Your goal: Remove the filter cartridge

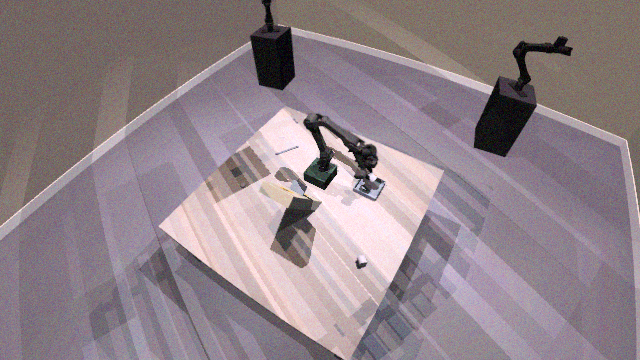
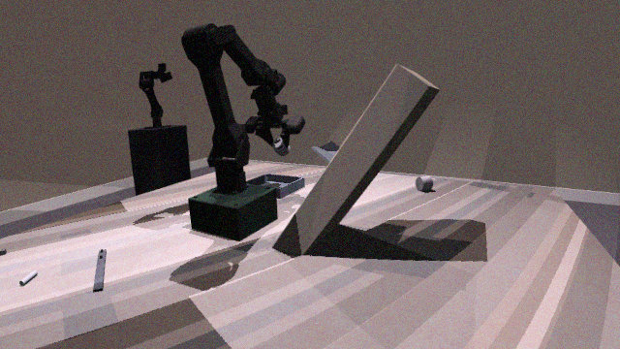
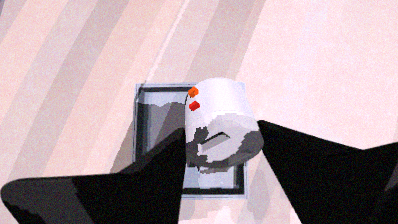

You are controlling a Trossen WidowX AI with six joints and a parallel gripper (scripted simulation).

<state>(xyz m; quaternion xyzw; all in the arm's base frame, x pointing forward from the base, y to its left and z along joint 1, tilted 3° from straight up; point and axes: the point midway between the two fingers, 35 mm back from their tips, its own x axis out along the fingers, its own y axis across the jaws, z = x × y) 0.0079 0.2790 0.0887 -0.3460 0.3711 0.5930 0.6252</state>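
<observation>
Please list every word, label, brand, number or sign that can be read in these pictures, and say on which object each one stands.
None: no readable text in any view.
The cartridge in the gripper bears only two small red-orange marks, not letters.
Tray, panel and arm base: plain.

One filter cartridge point(image 3: 222, 125), one tray point(image 3: 142, 120), and one leaning service panel point(image 2: 358, 160) are present. On the surface lie one small grey cylinder point(image 2: 424, 183), one thin white rod point(image 2: 28, 277), and one flat grey bar point(image 2: 100, 269). Two dark pedestals point(image 1: 272, 56) stand apart.
</observation>
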